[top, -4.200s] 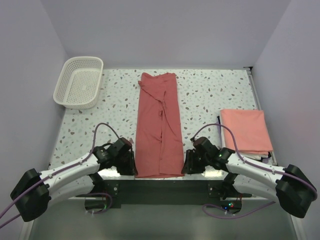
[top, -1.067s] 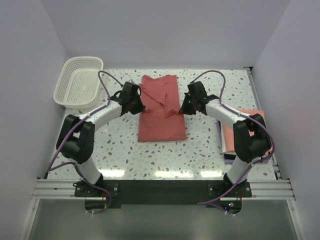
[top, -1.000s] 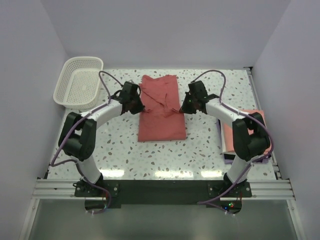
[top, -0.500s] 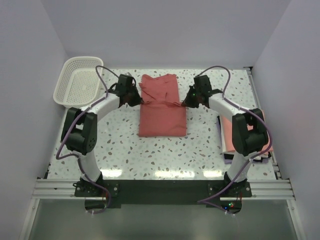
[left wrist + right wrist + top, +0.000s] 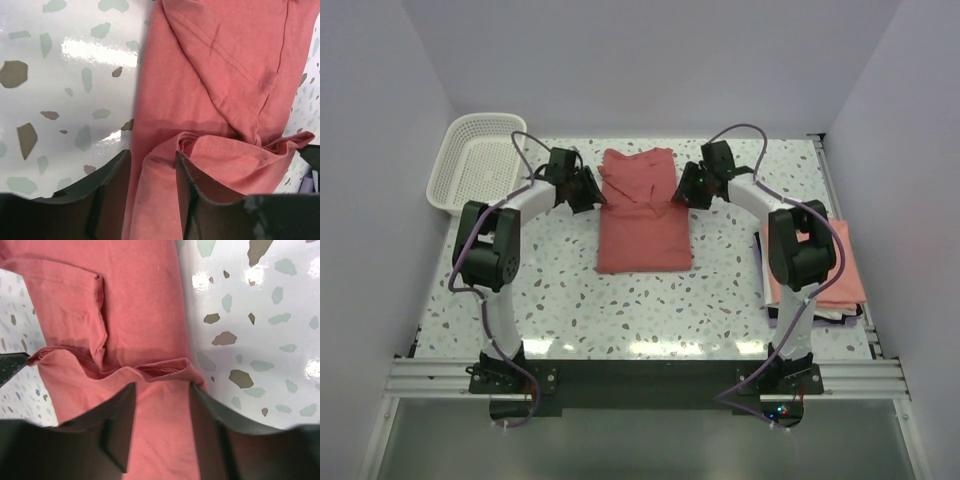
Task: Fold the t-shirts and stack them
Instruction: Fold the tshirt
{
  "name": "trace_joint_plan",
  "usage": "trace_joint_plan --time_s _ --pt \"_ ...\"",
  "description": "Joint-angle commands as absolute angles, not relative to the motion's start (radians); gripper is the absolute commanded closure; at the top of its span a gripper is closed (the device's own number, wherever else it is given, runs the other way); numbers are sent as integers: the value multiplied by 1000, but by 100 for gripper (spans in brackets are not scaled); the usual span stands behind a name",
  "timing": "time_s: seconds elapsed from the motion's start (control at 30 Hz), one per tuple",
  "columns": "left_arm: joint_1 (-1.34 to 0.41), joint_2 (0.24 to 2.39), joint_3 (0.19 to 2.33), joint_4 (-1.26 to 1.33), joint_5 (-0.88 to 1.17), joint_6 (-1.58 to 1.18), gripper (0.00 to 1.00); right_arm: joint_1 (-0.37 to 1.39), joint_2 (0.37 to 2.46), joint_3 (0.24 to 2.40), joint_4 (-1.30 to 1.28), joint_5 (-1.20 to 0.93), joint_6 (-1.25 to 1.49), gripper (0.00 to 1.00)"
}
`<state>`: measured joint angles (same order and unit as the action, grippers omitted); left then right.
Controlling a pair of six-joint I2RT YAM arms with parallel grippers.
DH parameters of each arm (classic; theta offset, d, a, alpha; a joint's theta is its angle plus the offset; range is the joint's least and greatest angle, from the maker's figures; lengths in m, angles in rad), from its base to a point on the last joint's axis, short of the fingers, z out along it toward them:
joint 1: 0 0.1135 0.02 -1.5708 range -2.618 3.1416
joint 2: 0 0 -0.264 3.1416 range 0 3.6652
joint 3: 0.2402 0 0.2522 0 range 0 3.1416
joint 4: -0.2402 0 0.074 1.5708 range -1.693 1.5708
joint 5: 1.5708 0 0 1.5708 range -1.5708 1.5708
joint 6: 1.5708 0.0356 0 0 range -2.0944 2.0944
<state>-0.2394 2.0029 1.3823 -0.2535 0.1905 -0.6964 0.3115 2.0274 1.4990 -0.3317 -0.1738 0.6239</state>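
A dusty red t-shirt (image 5: 642, 225) lies on the speckled table, folded narrow and doubled over, its near third laid on the middle. My left gripper (image 5: 588, 190) is at its left edge and my right gripper (image 5: 688, 190) at its right edge, both level with the loose upper hem. In the left wrist view my gripper (image 5: 152, 157) is open, with the red cloth (image 5: 215, 65) lying between the fingers. In the right wrist view my gripper (image 5: 164, 387) is open over the cloth (image 5: 140, 305) too. A folded salmon pink t-shirt (image 5: 845, 265) lies at the right edge.
A white lattice basket (image 5: 485, 118) stands at the far left corner. Both arms arch over the table's sides, and the right arm (image 5: 798, 250) covers part of the salmon shirt. Walls close in the table on three sides.
The arms carried the red shirt's near hem from the table's front edge to its far half, folding it over. In the last half second both grippers shifted slightly farther and the jaws stand apart.
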Motion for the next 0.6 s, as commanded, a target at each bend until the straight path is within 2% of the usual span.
trace_joint_plan --time_s 0.0,0.03,0.17,0.3,0.33,0.4,0.43,0.47,0.53,0.57 --pt "-213 1956 1413 -229 226 -643 48 296 1968 1562 -382 -167 557 46" --pt "-213 1921 1405 -226 219 -643 44 296 1951 1562 -396 -132 552 44" --pt "-222 1812 1339 -207 224 -679 44 302 1844 1510 -422 -106 549 43" --pt "-291 1721 1238 -117 230 -742 51 336 1782 1405 -336 -139 581 48" --pt "-305 1735 1239 -107 239 -749 60 356 1793 1407 -333 -147 583 50" --pt "-336 1768 1267 -100 279 -759 72 373 1815 1425 -330 -144 584 54" --pt "-348 1811 1282 -110 293 -759 86 385 1825 1434 -333 -147 586 57" --pt "-353 1834 1296 -117 316 -762 93 390 1853 1445 -339 -152 586 59" --pt "-360 1886 1327 -120 325 -758 100 394 1876 1466 -327 -166 586 63" --pt "-364 1902 1333 -123 316 -755 100 394 1906 1485 -321 -167 587 64"
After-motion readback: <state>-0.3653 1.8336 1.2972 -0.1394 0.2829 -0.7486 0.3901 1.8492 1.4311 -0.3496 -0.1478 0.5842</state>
